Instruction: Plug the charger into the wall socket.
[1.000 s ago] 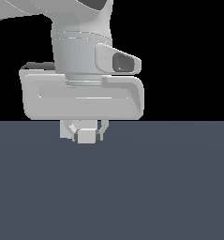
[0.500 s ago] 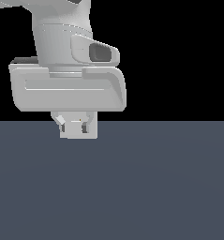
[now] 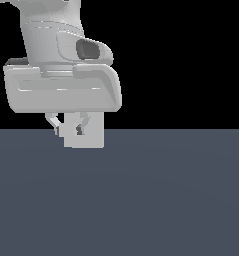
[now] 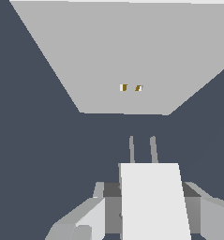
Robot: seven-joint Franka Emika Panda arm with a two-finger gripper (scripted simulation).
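Gripper [image 3: 68, 131] of the pale grey Panda arm hangs on the exterior view's left, its two fingers clamped on the small off-white rectangular charger block [image 3: 84, 131], which sits just above the flat slate-grey floor [image 3: 166, 200]. In the wrist view the same block [image 4: 153, 201] fills the foreground between the fingers, two thin grey prongs [image 4: 142, 149] pointing ahead from its front edge.

Judging by its plain hard faces, the charger looks light and rigid, likely a little slick; holding it across its two flat sides, well back from the prongs, seems the sound grip, and the thin prongs would probably bind if they meet the slots at an angle.

The wrist view shows the large flat off-white square socket panel [image 4: 127, 56], well ahead of the prongs, with two small yellowish slots [image 4: 131, 87] slightly off the prongs' line. The exterior view alone shows height above the floor.
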